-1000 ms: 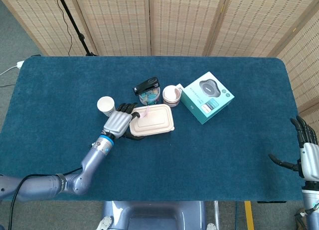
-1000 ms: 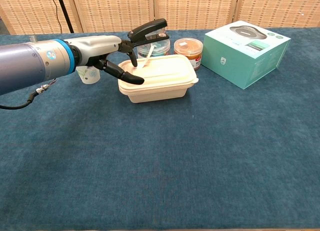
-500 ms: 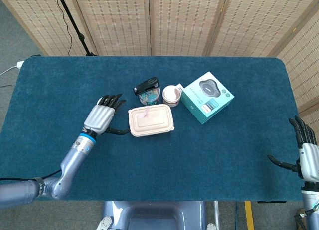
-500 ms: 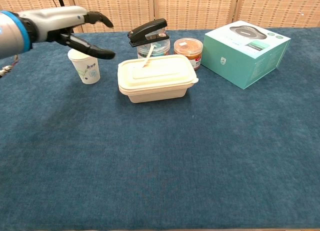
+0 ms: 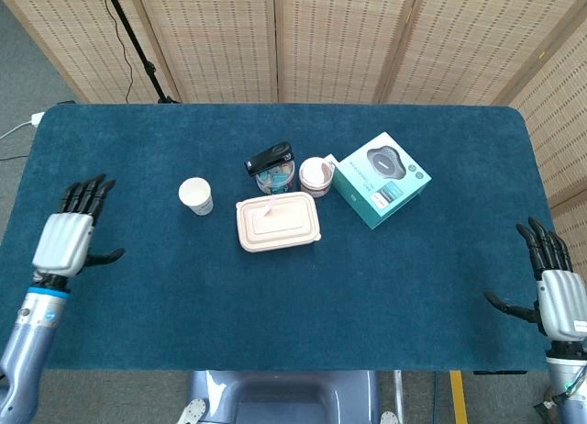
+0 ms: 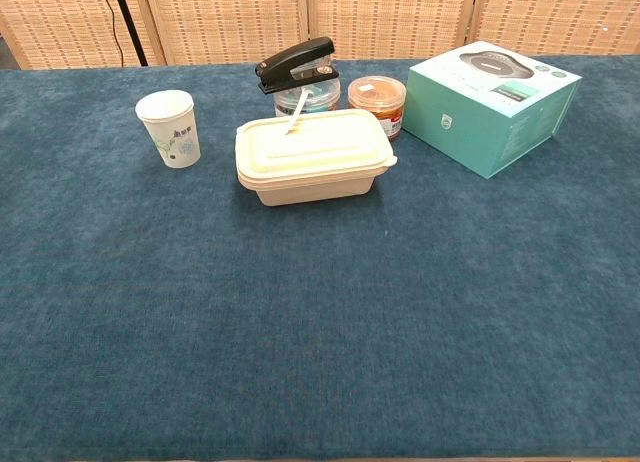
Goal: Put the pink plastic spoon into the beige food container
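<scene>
As the pink spoon [image 5: 268,206] lies on the beige container [image 5: 278,222], my left robot hand [image 5: 66,239] and right robot hand [image 5: 556,301] hang released, fingers spread.

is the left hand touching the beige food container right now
No, the left hand hovers open near the table's left edge, well apart from the beige food container.

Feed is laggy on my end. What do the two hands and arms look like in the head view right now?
Both match: the left hand and right hand have a ribbed silver-white back with black fingers and thumb. The left forearm is metallic blue-grey with a bright blue band at the wrist. The right wrist shows a pale collar; little of that arm is in frame. Some cables visible.
</scene>
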Action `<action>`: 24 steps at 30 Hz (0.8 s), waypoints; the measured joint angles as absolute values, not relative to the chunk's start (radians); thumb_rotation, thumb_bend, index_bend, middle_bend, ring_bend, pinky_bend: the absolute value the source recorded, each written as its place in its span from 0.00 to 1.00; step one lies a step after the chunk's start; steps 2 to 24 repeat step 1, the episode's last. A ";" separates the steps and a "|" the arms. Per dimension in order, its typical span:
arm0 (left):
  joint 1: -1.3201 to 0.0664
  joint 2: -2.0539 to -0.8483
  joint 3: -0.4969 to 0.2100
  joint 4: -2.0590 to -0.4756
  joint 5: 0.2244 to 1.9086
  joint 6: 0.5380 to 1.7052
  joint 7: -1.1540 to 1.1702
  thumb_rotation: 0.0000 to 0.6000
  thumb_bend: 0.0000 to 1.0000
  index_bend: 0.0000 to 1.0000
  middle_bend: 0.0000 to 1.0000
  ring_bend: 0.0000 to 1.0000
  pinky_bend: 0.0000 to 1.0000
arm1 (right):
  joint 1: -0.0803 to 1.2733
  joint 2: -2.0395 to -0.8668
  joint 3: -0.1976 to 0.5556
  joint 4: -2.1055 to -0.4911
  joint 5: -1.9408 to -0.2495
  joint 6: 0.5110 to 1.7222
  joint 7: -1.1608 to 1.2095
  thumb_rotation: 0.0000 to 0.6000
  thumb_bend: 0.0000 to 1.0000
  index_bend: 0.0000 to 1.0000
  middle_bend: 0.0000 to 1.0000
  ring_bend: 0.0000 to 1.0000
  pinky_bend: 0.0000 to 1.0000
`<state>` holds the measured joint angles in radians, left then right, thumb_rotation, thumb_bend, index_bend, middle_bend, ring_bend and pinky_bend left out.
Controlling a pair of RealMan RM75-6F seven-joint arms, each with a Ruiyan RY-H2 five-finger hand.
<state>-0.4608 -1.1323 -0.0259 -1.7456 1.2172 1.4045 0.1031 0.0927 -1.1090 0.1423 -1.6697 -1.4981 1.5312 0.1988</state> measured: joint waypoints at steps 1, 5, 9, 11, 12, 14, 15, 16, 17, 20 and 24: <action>-0.437 -1.126 -0.017 -1.738 1.226 1.417 0.077 1.00 0.00 0.00 0.00 0.00 0.00 | 0.092 -1.110 0.141 -1.670 -1.501 1.533 0.197 1.00 0.00 0.00 0.00 0.00 0.00; -0.437 -1.126 -0.017 -1.738 1.226 1.417 0.077 1.00 0.00 0.00 0.00 0.00 0.00 | 0.092 -1.110 0.141 -1.670 -1.501 1.533 0.197 1.00 0.00 0.00 0.00 0.00 0.00; -0.437 -1.126 -0.017 -1.738 1.226 1.417 0.077 1.00 0.00 0.00 0.00 0.00 0.00 | 0.092 -1.110 0.141 -1.670 -1.501 1.533 0.197 1.00 0.00 0.00 0.00 0.00 0.00; -0.437 -1.126 -0.017 -1.738 1.226 1.417 0.077 1.00 0.00 0.00 0.00 0.00 0.00 | 0.092 -1.110 0.141 -1.670 -1.501 1.533 0.197 1.00 0.00 0.00 0.00 0.00 0.00; -0.437 -1.126 -0.017 -1.738 1.226 1.417 0.077 1.00 0.00 0.00 0.00 0.00 0.00 | 0.092 -1.110 0.141 -1.670 -1.501 1.533 0.197 1.00 0.00 0.00 0.00 0.00 0.00; -0.437 -1.126 -0.017 -1.738 1.226 1.417 0.077 1.00 0.00 0.00 0.00 0.00 0.00 | 0.092 -1.110 0.141 -1.670 -1.501 1.533 0.197 1.00 0.00 0.00 0.00 0.00 0.00; -0.437 -1.126 -0.017 -1.738 1.226 1.417 0.077 1.00 0.00 0.00 0.00 0.00 0.00 | 0.092 -1.110 0.141 -1.670 -1.501 1.533 0.197 1.00 0.00 0.00 0.00 0.00 0.00; -0.437 -1.126 -0.017 -1.738 1.226 1.417 0.077 1.00 0.00 0.00 0.00 0.00 0.00 | 0.092 -1.110 0.141 -1.670 -1.501 1.533 0.197 1.00 0.00 0.00 0.00 0.00 0.00; -0.437 -1.126 -0.017 -1.738 1.226 1.417 0.077 1.00 0.00 0.00 0.00 0.00 0.00 | 0.092 -1.110 0.141 -1.670 -1.501 1.533 0.197 1.00 0.00 0.00 0.00 0.00 0.00; -0.437 -1.126 -0.017 -1.738 1.226 1.417 0.077 1.00 0.00 0.00 0.00 0.00 0.00 | 0.092 -1.110 0.141 -1.670 -1.501 1.533 0.197 1.00 0.00 0.00 0.00 0.00 0.00; -0.437 -1.126 -0.017 -1.738 1.226 1.417 0.077 1.00 0.00 0.00 0.00 0.00 0.00 | 0.092 -1.110 0.141 -1.670 -1.501 1.533 0.197 1.00 0.00 0.00 0.00 0.00 0.00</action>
